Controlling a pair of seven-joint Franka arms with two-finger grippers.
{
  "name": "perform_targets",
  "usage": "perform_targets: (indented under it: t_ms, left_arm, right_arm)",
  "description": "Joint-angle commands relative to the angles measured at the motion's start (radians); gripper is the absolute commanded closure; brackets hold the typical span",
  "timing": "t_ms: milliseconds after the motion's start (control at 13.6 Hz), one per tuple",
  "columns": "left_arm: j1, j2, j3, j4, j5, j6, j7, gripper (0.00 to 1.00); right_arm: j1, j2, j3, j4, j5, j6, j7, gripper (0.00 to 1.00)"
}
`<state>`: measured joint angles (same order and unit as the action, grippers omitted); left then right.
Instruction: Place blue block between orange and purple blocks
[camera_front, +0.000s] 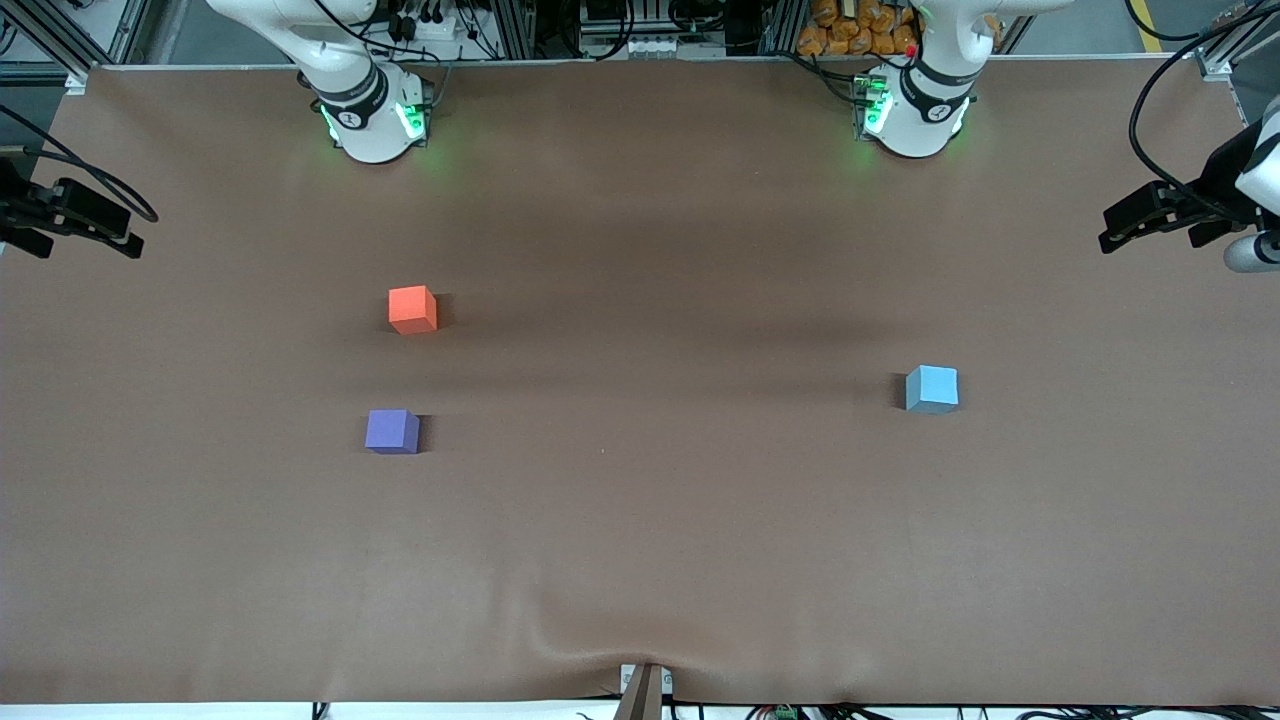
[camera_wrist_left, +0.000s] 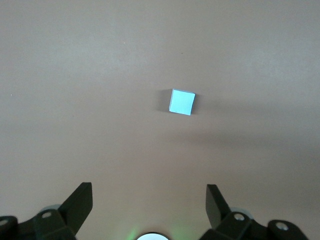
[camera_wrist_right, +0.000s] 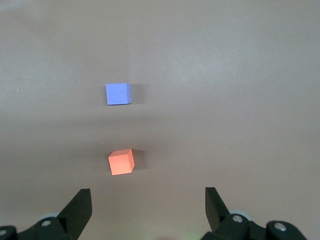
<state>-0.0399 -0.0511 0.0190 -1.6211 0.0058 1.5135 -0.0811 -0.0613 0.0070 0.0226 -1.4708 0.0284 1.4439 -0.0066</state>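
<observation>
The blue block (camera_front: 931, 389) rests on the brown table toward the left arm's end. The orange block (camera_front: 412, 309) and purple block (camera_front: 392, 431) sit toward the right arm's end with a gap between them, the purple one nearer the front camera. My left gripper (camera_wrist_left: 149, 192) hangs open high over the table, well apart from the blue block (camera_wrist_left: 182, 102), and holds nothing. My right gripper (camera_wrist_right: 148, 197) is also open and empty, up high. The orange block (camera_wrist_right: 121, 161) and the purple block (camera_wrist_right: 117, 93) show in its view.
The brown mat (camera_front: 640, 520) covers the whole table and wrinkles slightly at its near edge (camera_front: 600, 650). Both arm bases (camera_front: 375, 120) (camera_front: 915, 115) stand along the back edge. Cables and rack frames line the table's back.
</observation>
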Motion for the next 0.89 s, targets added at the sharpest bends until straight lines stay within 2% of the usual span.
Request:
perform_targets:
  t_ms: [0, 221, 516, 811]
  left_arm:
    - [0.002, 0.004, -0.004, 0.018, -0.007, -0.006, 0.001, 0.00]
    - [0.002, 0.005, -0.010, 0.006, -0.004, 0.014, 0.003, 0.00]
    - [0.002, 0.005, -0.024, -0.048, -0.006, 0.105, -0.005, 0.00]
    - [-0.003, 0.071, -0.056, -0.049, -0.006, 0.160, -0.005, 0.00]
  right_arm:
    - [0.003, 0.008, 0.000, 0.020, -0.007, -0.003, 0.002, 0.00]
    - [0.005, 0.008, 0.000, 0.020, -0.008, -0.003, 0.002, 0.00]
    - [0.003, 0.008, 0.000, 0.018, -0.005, 0.001, 0.002, 0.00]
    - [0.026, 0.010, 0.000, 0.018, -0.005, 0.007, 0.005, 0.00]
